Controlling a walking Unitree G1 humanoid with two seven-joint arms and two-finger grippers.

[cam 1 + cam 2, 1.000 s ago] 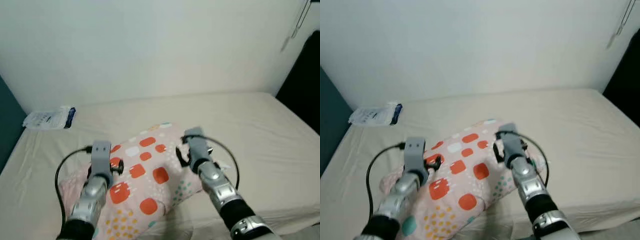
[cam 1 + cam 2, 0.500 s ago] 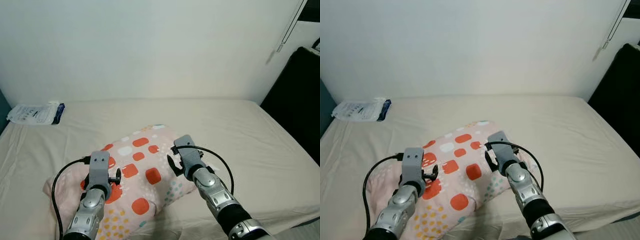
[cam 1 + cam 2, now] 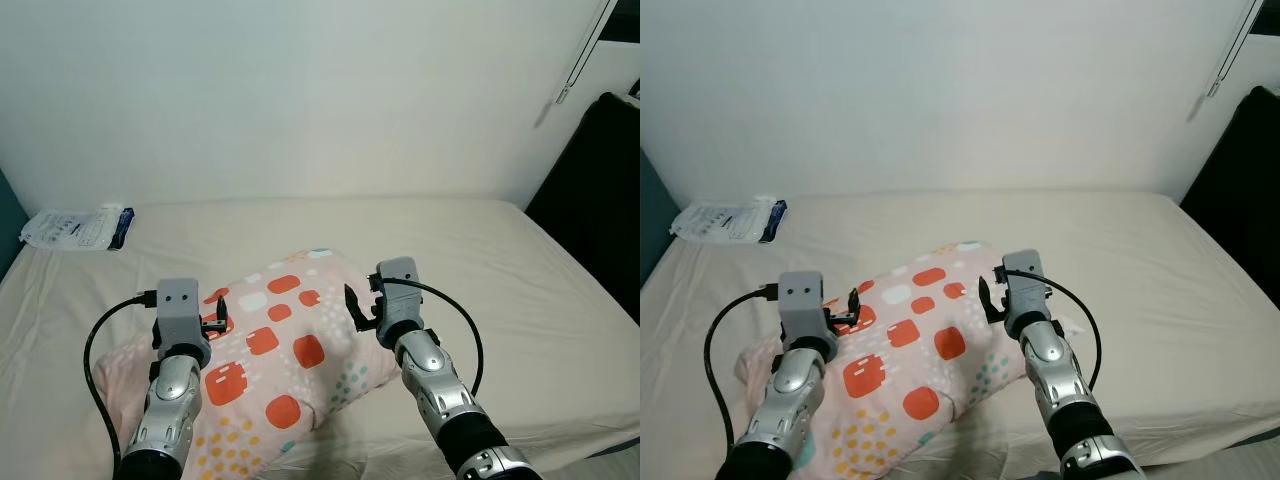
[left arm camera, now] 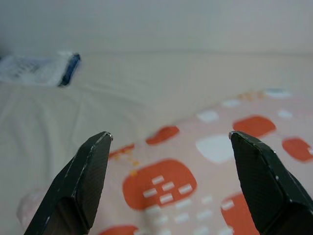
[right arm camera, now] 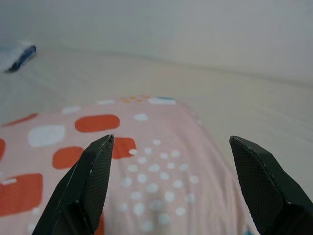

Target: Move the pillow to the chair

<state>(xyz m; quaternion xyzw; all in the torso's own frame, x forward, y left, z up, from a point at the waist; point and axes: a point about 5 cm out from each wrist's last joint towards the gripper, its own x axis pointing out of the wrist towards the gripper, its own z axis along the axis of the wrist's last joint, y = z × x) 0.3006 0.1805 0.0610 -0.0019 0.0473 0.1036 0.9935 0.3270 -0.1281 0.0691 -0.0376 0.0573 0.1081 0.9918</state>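
**Both claws poised over pillow on bed**

A bed with a beige sheet ran across the room against a plain pale wall, and a dark shape stood at its 3 o'clock edge; whether that was the chair could not be told. A white packet with a blue end lay on the sheet at about 10 o'clock, well apart from everything else.

The pillow, pink with orange blocks and small dots, lay on the near part of the bed, tilted so its far corner pointed toward 1 o'clock. It rested on the sheet, not lifted.

The left claw hung over the pillow's 9 o'clock side, its two black fingers spread wide apart with patterned fabric showing between them. The right claw hung over the 3 o'clock side, fingers likewise wide apart and closed on nothing. The fingertips did not touch the fabric.

The placement, one claw toward each end, looked like preparation for a two-armed lift: a soft, bulky cushion would likely sag or slip from a single pinch. By that reading the grasp had not been made and the carry to the chair remained to do.
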